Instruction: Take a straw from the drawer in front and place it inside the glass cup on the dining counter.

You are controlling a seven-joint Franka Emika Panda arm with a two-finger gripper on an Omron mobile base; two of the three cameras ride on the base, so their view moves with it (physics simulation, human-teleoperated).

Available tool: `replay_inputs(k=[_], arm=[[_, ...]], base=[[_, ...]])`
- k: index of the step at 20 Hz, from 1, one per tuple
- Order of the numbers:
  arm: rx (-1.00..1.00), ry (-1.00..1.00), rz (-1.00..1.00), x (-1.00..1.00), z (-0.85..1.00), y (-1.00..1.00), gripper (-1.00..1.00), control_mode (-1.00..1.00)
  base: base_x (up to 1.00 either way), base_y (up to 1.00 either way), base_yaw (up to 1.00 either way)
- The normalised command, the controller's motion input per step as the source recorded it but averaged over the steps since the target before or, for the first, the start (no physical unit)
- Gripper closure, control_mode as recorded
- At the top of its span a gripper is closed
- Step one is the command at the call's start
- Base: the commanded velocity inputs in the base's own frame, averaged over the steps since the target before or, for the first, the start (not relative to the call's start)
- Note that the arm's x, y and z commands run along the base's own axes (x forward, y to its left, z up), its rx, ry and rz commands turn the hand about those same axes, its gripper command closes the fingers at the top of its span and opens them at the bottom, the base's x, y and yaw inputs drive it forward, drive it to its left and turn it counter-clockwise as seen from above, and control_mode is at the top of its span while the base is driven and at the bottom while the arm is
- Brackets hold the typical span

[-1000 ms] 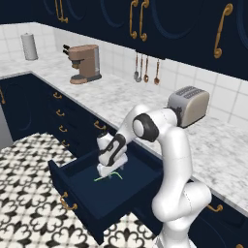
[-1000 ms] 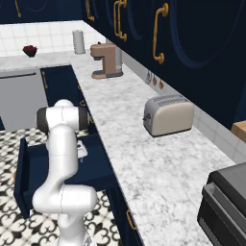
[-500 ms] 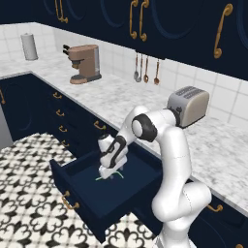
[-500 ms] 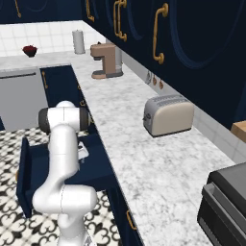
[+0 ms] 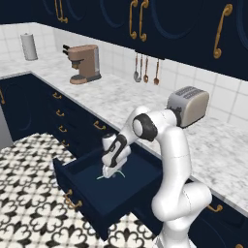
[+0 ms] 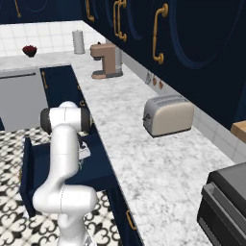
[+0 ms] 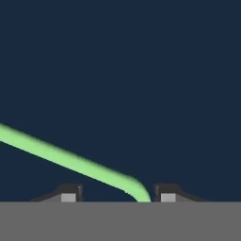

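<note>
Kitchen, rendered, evenly lit.

- Upper cabinets (image 5: 184, 29): dark navy, ring-pattern doors, long vertical brass handles; across 12 o'clock in the left base view.
- Wall tiles (image 5: 218, 92): white, square, behind the surface.
- Marble surface (image 6: 144, 158): white-grey veined, L-shaped run.
- Lower cabinets (image 5: 29, 104): navy, small brass pulls.
- Floor (image 5: 29, 203): black-and-white ornamental tile, at 8 o'clock.
- Coffee machine (image 5: 83, 63): brown, at 11 o'clock.
- Paper towel roll (image 5: 29, 46): upright, far corner.
- Hanging utensils (image 5: 145, 68): three, on the tiles.
- Toaster (image 6: 168, 114): silver-beige, two-slot.
- Dark appliance (image 6: 226, 206): at 4 o'clock, partly cut off.
- Small bowl (image 6: 30, 49): dark red contents, far corner.
- Grey appliance front (image 6: 21, 98): below the far surface.
</note>
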Motion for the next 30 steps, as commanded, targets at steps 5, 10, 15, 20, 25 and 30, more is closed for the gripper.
replay_inputs(k=[5,10,15,20,25,30], arm=[[0.03,0.00,0.06,-0.27,-0.39,0.03,1.00,-1.00],[0.00,-0.04,0.01,-0.52,-0.12,0.23,1.00,-1.00],[0.00,-0.17,0.00,-0.50,0.41,0.18,1.00,-1.00],[0.00,-0.23,0.00,-0.31,1.00,0.01,1.00,-1.00],[0.14,-0.06,0.01,-0.02,1.00,0.00,1.00,-1.00],[0.17,0.01,0.00,0.07,1.00,0.01,1.00,-1.00]], base=[[0.00,0.00,0.00],[0.00,0.00,0.00],[0.00,0.00,0.00],[0.00,0.00,0.00],[0.00,0.00,0.00],[0.00,0.00,0.00]])
